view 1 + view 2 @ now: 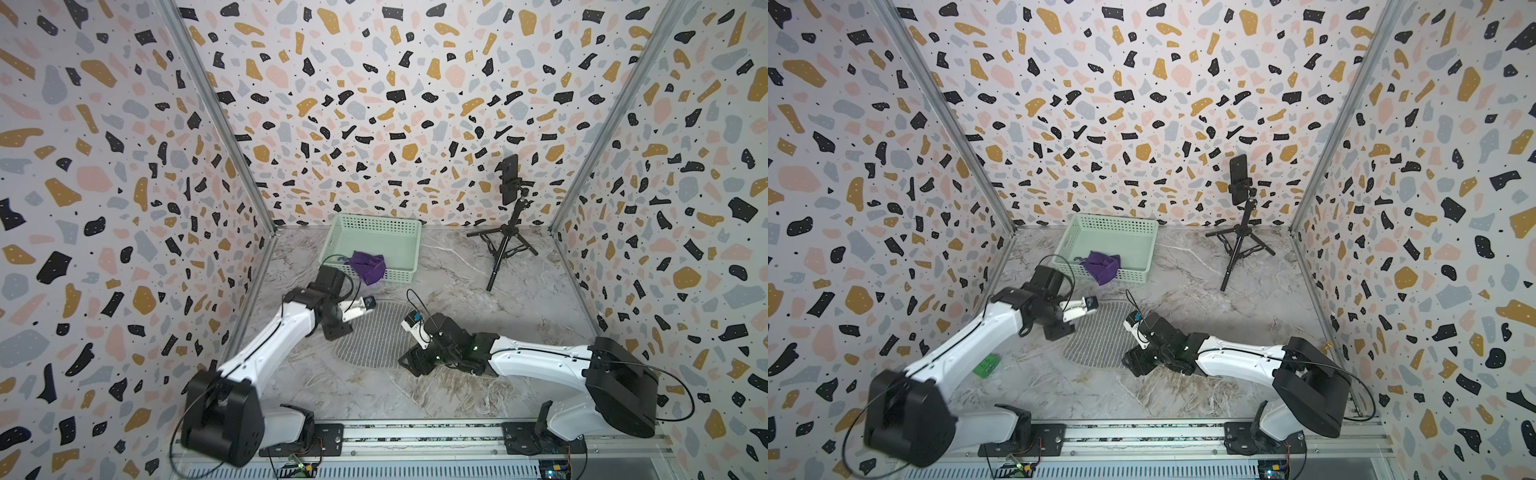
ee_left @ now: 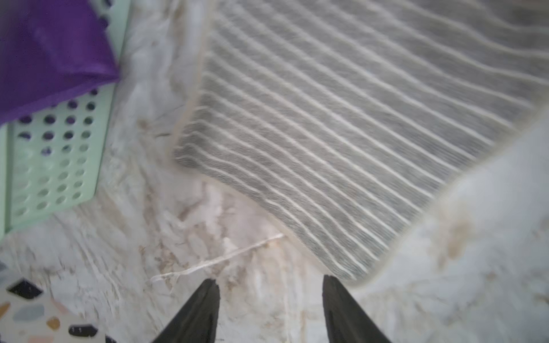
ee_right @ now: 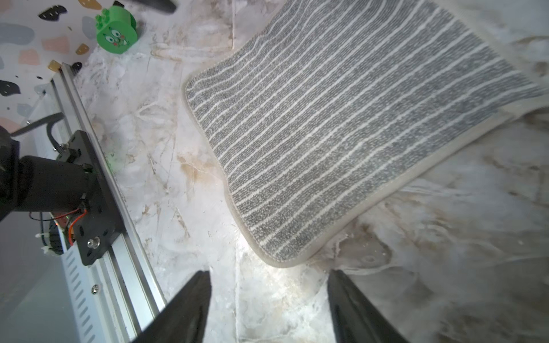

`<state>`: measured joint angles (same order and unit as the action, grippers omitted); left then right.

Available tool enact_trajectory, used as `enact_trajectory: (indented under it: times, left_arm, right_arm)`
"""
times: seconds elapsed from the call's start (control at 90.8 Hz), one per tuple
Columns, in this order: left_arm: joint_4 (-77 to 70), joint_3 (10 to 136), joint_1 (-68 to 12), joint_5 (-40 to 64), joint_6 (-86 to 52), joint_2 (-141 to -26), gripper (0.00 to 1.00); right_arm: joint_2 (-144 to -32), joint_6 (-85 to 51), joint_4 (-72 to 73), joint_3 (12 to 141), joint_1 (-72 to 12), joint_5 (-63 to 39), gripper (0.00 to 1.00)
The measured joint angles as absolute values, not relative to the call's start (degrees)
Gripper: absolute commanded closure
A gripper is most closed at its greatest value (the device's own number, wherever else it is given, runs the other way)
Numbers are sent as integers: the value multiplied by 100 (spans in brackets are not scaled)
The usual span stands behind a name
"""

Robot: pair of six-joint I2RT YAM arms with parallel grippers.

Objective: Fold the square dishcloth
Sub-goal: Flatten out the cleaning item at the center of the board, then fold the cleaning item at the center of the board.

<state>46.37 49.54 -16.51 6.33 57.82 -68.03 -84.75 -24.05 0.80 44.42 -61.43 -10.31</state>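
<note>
Terrazzo-print walls, marbled worktop point(image 1: 374, 395). The grey striped dishcloth point(image 1: 374, 336) lies flat between the two arms, just in front of the mint basket point(image 1: 376, 223), which has a purple rag point(image 1: 368, 268) hung over its near wall. Left end effector point(image 2: 269, 280): jaws apart, nothing in them, one fingertip right at a cloth corner. Right end effector point(image 3: 270, 271): also spread and empty, with a rounded corner just ahead of the gap. Can't tell if the cloth is already doubled; one edge in the right wrist view looks layered. My read: set-up for a corner grasp. Slide one finger under the hem at each corner, pinch hem only, lift low, move both arms together, square edges by the stripes before letting go
</note>
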Motion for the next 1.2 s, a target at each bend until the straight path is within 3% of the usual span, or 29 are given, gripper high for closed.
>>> enact_trajectory:
  times: [0.066,0.209,0.793,0.936,1.013,1.2]
  left_arm:
    - [4980,4344,-1678,915,6449,-6080,39]
    - [5507,3802,-1678,1350,7439,-5787,41]
    - [4021,3395,-1085,2060,8646,-7091,40]
    - [3988,3409,-913,1990,8914,-7205,41]
    - [3892,3411,-899,1931,8941,-7271,51]
    - [3955,3667,-899,1907,8709,-7448,99]
  right_arm:
    - [-8477,-2154,123,4392,-6434,-980,8]
    - [-8274,-1496,167,4180,-6858,-777,9]
    - [-9161,790,1170,3830,-6847,-261,32]
    - [-9531,980,1382,4036,-6847,-158,46]
    - [-9679,1035,1500,4130,-6840,-62,58]
    - [-9719,908,1680,4112,-6825,180,96]
